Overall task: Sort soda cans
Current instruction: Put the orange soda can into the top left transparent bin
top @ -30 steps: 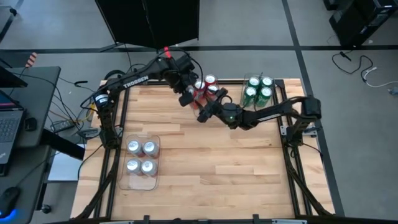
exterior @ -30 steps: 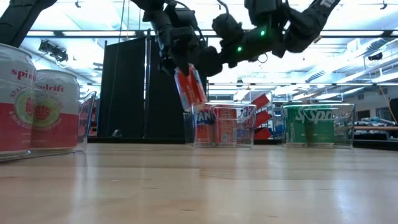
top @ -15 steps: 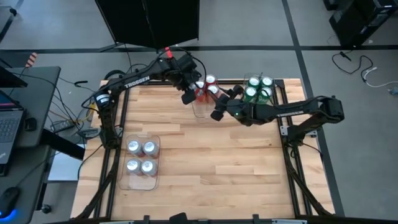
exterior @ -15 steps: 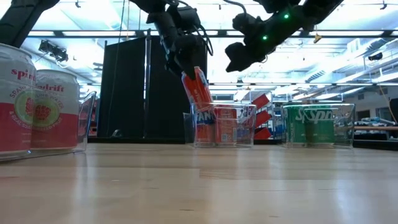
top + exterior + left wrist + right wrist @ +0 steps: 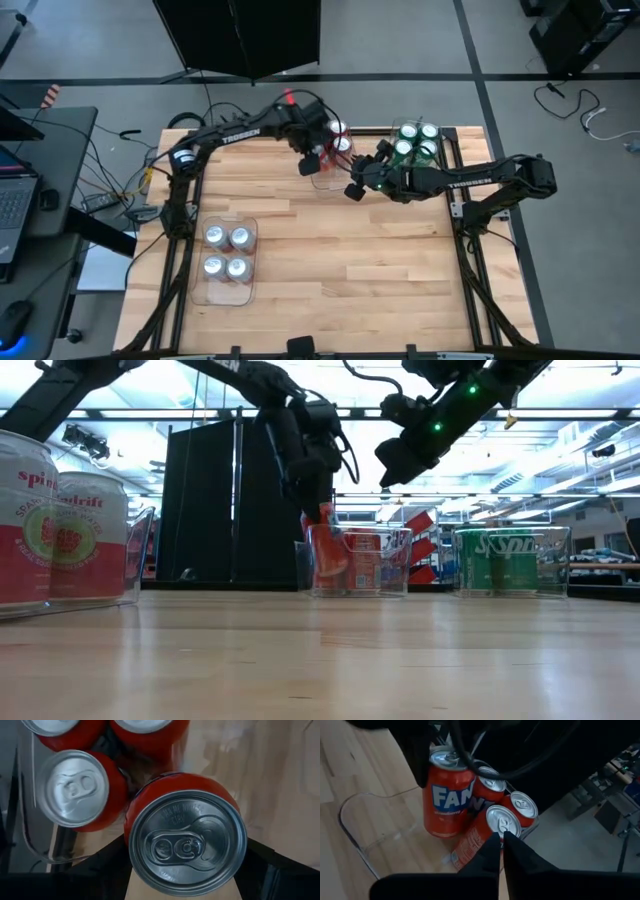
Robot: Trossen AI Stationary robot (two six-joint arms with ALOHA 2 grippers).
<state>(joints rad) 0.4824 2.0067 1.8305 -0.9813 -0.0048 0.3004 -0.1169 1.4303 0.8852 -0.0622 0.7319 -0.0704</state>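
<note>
Lowered since a second ago: left gripper [image 5: 322, 520] holds red Fanta can [image 5: 186, 836] nearly upright, entering clear bin [image 5: 370, 840] at table's far edge. Right gripper [image 5: 354, 188], jaws shut empty, hovers beside it.

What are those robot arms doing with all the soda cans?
They are sorting cans by colour into clear bins. The left claw is lowering a red can into the bin that already holds three other red cans. The right claw is shut and empty, hanging just beside that bin. Four green cans sit in a bin at the far right, and four silver cans sit in a bin near the left edge.
</note>
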